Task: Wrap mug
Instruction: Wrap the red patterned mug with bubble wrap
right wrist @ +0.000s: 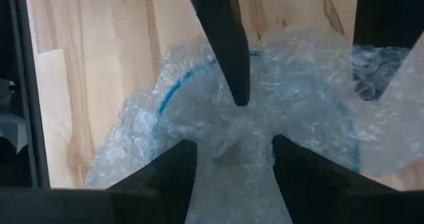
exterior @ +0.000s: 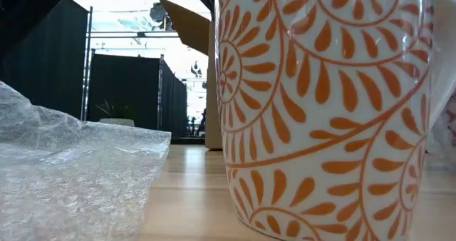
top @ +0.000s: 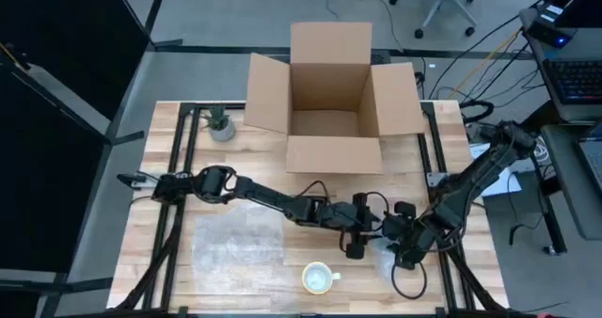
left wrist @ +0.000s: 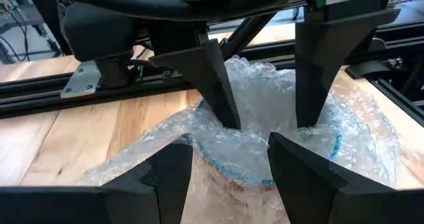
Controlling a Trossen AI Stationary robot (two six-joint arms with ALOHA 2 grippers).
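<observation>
From above, both arms meet at about 5 o'clock on the bench point(top: 160, 139), the left pincer point(top: 362, 233) and the right pincer point(top: 400, 247) crowded over a pale bubble-wrapped bundle point(top: 384, 258) between them; the orange-patterned mug point(top: 320, 278) stands bare at 6 o'clock, just beside the left pincer and nearer to it than to the right, with a flat bubble wrap sheet point(top: 238, 243) at 7 o'clock and an open cardboard box point(top: 329, 102) at 12 o'clock. At bench level, the mug point(exterior: 328, 113) stands upright, its long axis vertical, the sheet's edge point(exterior: 71, 170) near it but apart. The left wrist view shows the left pincer point(left wrist: 228, 164) fairly wide, its fingers point(left wrist: 165, 177) straddling the bundle point(left wrist: 265, 131), touching wrap without clamping it, the other arm's fingers pressing in opposite. The right wrist view shows the right pincer point(right wrist: 232, 164) likewise wide over the bundle point(right wrist: 265, 105), a blue rim showing through the wrap
</observation>
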